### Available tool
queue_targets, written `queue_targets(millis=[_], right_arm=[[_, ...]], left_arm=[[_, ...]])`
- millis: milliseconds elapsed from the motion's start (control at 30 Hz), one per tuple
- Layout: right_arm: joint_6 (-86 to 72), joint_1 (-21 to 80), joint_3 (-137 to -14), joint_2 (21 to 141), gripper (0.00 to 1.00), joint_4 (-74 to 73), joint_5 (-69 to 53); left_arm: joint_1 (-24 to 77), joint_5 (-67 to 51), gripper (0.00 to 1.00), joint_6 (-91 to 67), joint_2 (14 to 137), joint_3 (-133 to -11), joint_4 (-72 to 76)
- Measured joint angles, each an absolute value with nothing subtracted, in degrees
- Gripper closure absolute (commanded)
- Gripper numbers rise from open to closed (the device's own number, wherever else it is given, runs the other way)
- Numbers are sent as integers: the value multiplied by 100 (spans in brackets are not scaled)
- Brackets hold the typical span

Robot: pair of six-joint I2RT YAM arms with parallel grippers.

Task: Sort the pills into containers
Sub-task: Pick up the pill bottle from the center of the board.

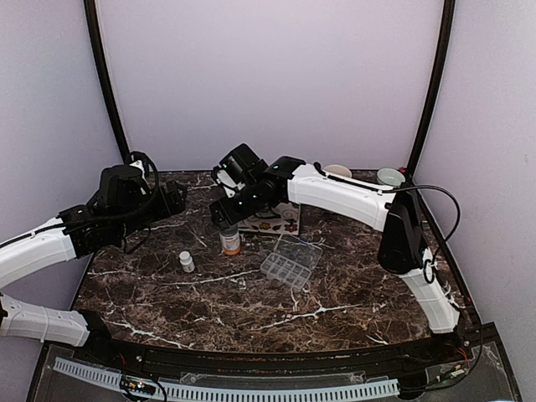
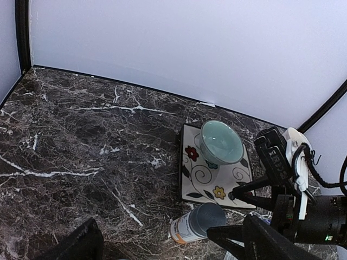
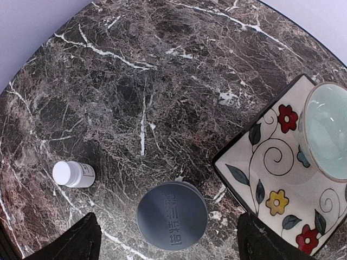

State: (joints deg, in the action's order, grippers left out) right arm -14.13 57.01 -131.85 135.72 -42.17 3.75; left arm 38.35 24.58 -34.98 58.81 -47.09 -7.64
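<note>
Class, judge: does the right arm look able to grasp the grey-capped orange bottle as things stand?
Probably yes: the right gripper hangs open directly above the orange bottle, its fingers either side of the grey cap, with nothing in between.

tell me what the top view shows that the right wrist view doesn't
Only the top view: the pill box, the left arm and the right arm. Only the right wrist view: the bowl on the tile and the raised lettering on the grey cap. Both: the white bottle, the orange bottle, the tile and the marble table.
</note>
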Motion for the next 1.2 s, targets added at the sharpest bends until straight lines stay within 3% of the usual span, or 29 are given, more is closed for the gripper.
queue_targets(millis=[1200], right_arm=[[-1553,5546,-13611,14188,18,-4377,82]], left_arm=[[3612,2139,8,-3496,5983,-4668,-727]])
